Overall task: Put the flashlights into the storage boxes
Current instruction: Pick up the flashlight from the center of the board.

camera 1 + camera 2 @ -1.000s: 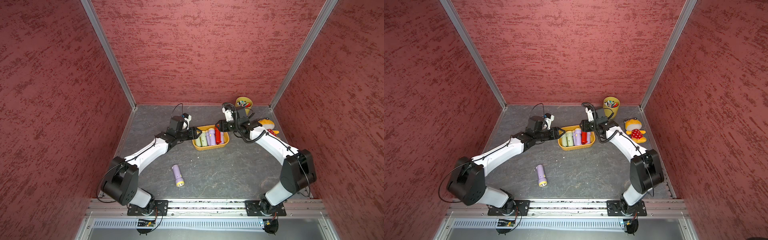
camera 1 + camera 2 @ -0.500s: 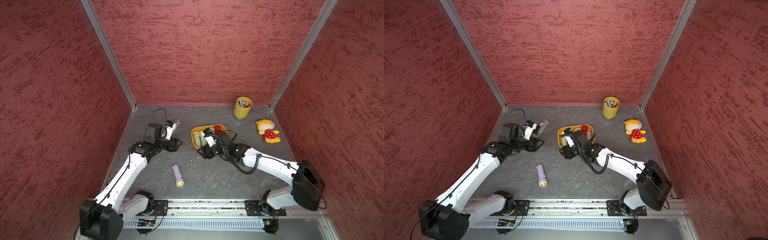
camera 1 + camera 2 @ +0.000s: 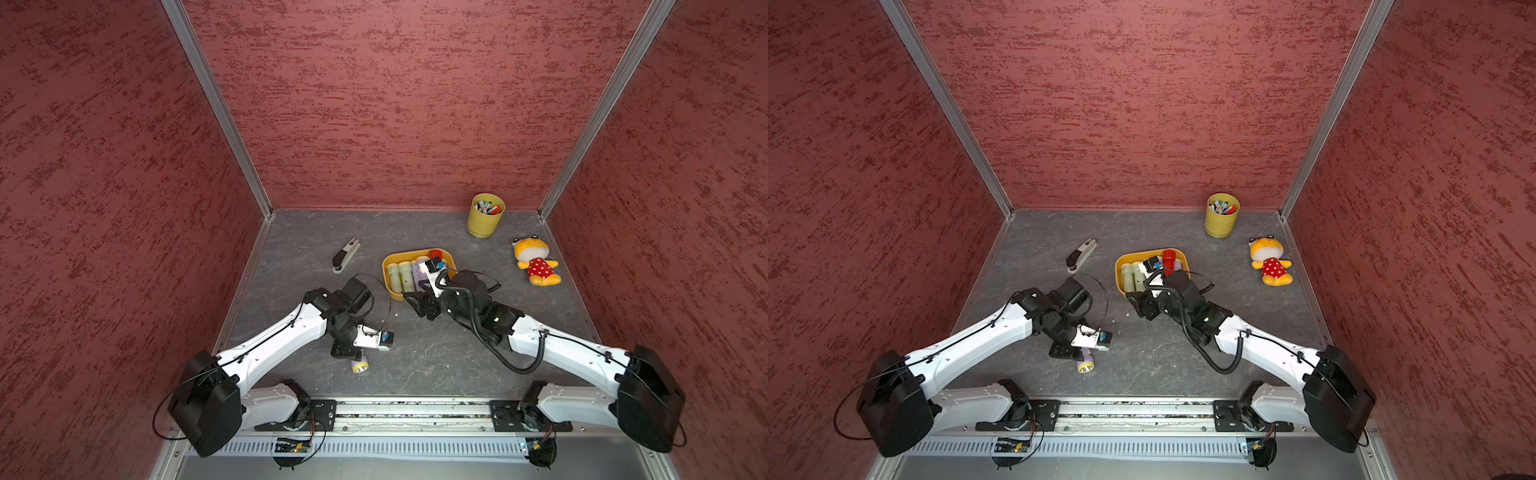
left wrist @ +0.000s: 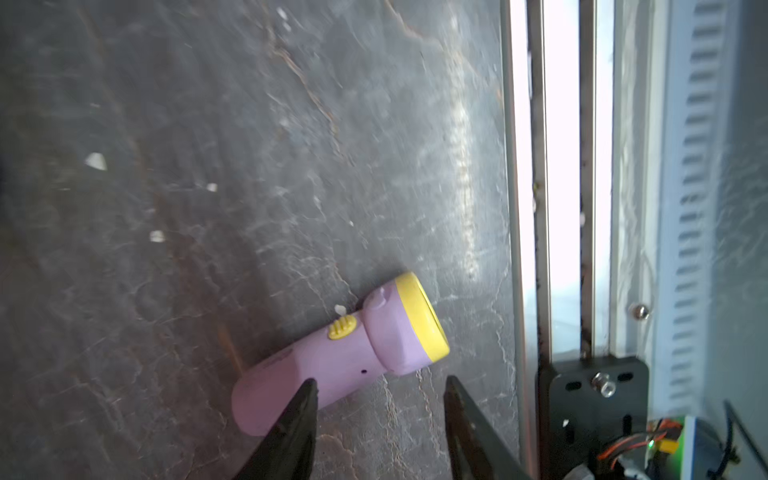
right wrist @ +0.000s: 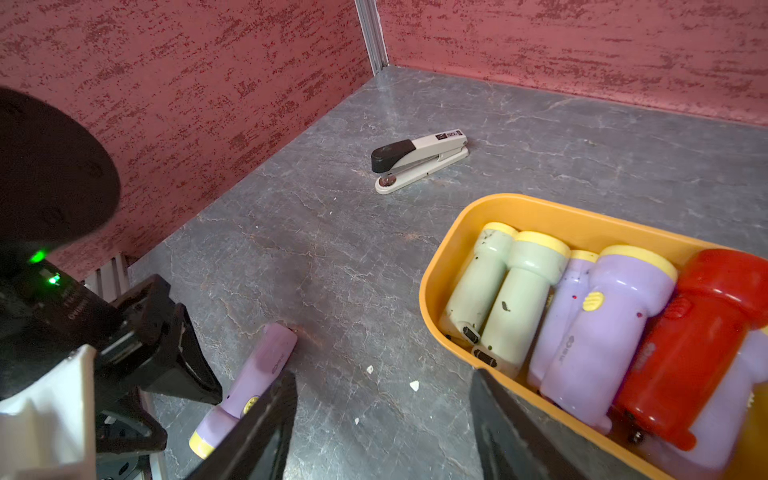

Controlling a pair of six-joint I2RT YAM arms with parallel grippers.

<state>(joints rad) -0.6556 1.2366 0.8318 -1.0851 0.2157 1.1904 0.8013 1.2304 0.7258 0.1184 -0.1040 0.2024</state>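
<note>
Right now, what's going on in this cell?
One lilac flashlight lies loose on the table. The left gripper is down over it with jaws open, not closed on it. The other flashlights, pale green, lilac and red, are packed side by side in the orange tray. The right gripper hangs open and empty just off the tray's front edge.

Lilac flashlight [image 3: 359, 365] mostly beneath left arm [image 3: 282, 336]
</note>
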